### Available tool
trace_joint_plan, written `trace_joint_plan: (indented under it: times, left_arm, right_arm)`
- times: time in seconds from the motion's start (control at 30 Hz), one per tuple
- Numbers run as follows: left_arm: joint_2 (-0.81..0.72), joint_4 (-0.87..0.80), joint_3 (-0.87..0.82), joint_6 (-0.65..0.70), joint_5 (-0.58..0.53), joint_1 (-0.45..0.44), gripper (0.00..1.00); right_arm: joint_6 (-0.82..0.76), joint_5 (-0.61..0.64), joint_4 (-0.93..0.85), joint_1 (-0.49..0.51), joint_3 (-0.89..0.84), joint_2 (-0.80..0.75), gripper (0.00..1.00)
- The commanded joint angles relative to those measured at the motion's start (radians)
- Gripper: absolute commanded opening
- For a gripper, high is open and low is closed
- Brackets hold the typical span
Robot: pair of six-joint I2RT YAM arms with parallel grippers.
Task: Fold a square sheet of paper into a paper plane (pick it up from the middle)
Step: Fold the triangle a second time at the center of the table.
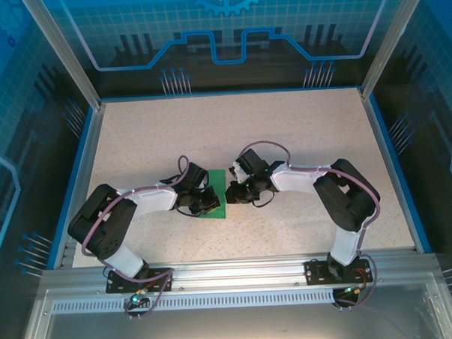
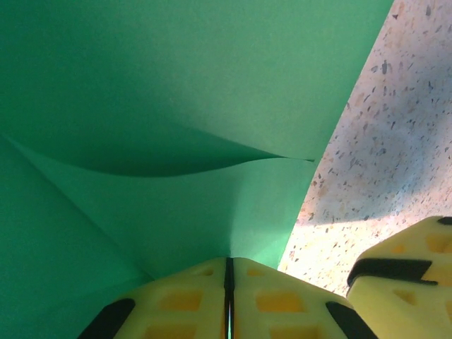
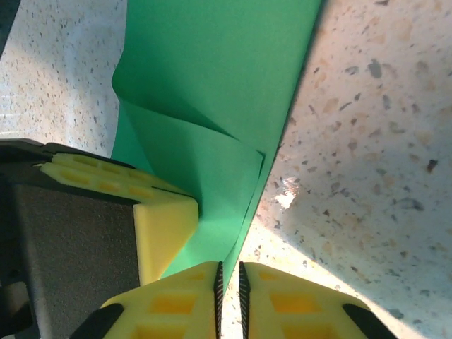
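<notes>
The square sheet of paper (image 1: 218, 179) is green and lies mid-table between both grippers, partly folded. In the left wrist view the paper (image 2: 176, 92) shows a bowed flap edge and a diagonal crease. My left gripper (image 2: 228, 260) (image 1: 209, 202) is shut on its near part, with a sliver of green between the pads. My right gripper (image 3: 228, 265) (image 1: 232, 192) has its jaws a narrow slit apart. The layered paper edge (image 3: 212, 70) runs into the top of that slit and speckled table shows through it. The two grippers almost touch; a left finger (image 3: 166, 226) rests on the paper.
The speckled tabletop (image 1: 284, 129) is bounded by a blue rim (image 1: 91, 168) and slanted metal posts (image 1: 59, 49) at the back corners. An aluminium rail (image 1: 238, 270) carries both arm bases at the near edge. A right-gripper finger (image 2: 402, 268) sits close beside my left jaws.
</notes>
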Motion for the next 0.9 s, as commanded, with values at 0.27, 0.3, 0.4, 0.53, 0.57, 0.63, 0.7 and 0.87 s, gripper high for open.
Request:
trace_joint_plan:
  times: [0.27, 0.3, 0.4, 0.53, 0.57, 0.63, 0.7, 0.87]
  left_arm:
    - [-0.017, 0.031, -0.004, 0.045, 0.038, 0.005, 0.12]
    - [-0.017, 0.031, -0.004, 0.050, 0.038, 0.006, 0.12]
    - [-0.014, 0.018, -0.003, 0.051, 0.035, 0.006, 0.12]
    - [-0.005, 0.002, -0.001, 0.029, 0.013, 0.006, 0.11]
    - [-0.004, 0.000, 0.000, 0.025, 0.006, 0.006, 0.11]
    - [-0.003, -0.006, 0.000, 0.019, -0.004, 0.005, 0.11]
    - [-0.001, -0.006, 0.001, 0.013, -0.014, 0.006, 0.11]
    - [-0.005, -0.005, -0.001, -0.009, -0.037, 0.006, 0.11]
  right_arm:
    - [0.049, -0.032, 0.052, 0.024, -0.010, 0.020, 0.12]
    - [0.053, -0.029, 0.054, 0.024, -0.011, 0.019, 0.12]
    - [0.062, -0.034, 0.064, 0.024, -0.013, 0.021, 0.12]
    - [0.069, -0.027, 0.067, 0.023, -0.014, 0.020, 0.10]
    - [0.069, -0.024, 0.067, 0.023, -0.014, 0.020, 0.10]
    - [0.073, -0.017, 0.065, 0.024, -0.012, 0.019, 0.10]
    - [0.072, -0.013, 0.065, 0.024, -0.011, 0.021, 0.10]
    - [0.074, -0.009, 0.063, 0.024, -0.012, 0.024, 0.10]
